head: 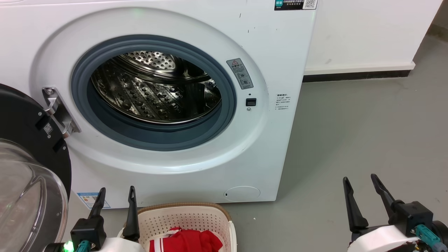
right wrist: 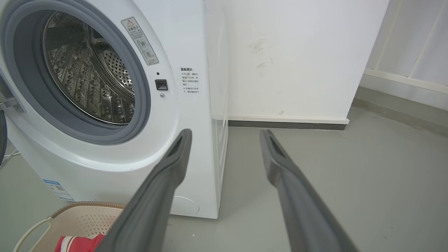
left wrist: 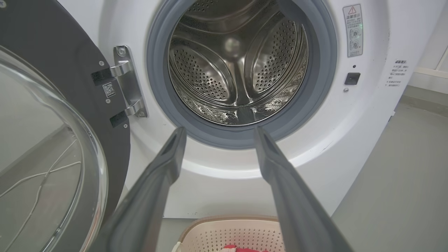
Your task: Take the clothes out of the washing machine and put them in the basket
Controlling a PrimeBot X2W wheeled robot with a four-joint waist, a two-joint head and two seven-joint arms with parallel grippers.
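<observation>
Left claw [head: 116, 190] has its two fingers spread with nothing between them, and right claw [head: 359, 179], well apart from it, is spread the same way, holding nothing. Just beside the left claw, on its inner side toward the right claw, stands the basket [head: 182, 205], its brown rim close to the nearer finger. The clothes [head: 189, 241] lie inside it as a red heap with a strip of red-and-white trim; how many garments make up the heap cannot be told. On the left claw's outer side the open door [head: 21, 122] swings out near it, its black frame and glass bowl crowding that flank. The hinge [head: 57, 108] sits ahead of it. Straight ahead of the left claw, past the basket's far rim, rises the washer [head: 273, 52], with the grey seal [head: 154, 140] ringing the porthole and the steel drum [head: 150, 94] behind it, perforated wall and ribs showing. Ahead of the right claw the washer's corner edge lies to its inner side, and open grey floor [head: 367, 133] stretches forward to the white wall [head: 367, 31] and its dark baseboard [head: 353, 75]. Count: two claws, four fingers, one basket, one washer, one door, one hinge.
</observation>
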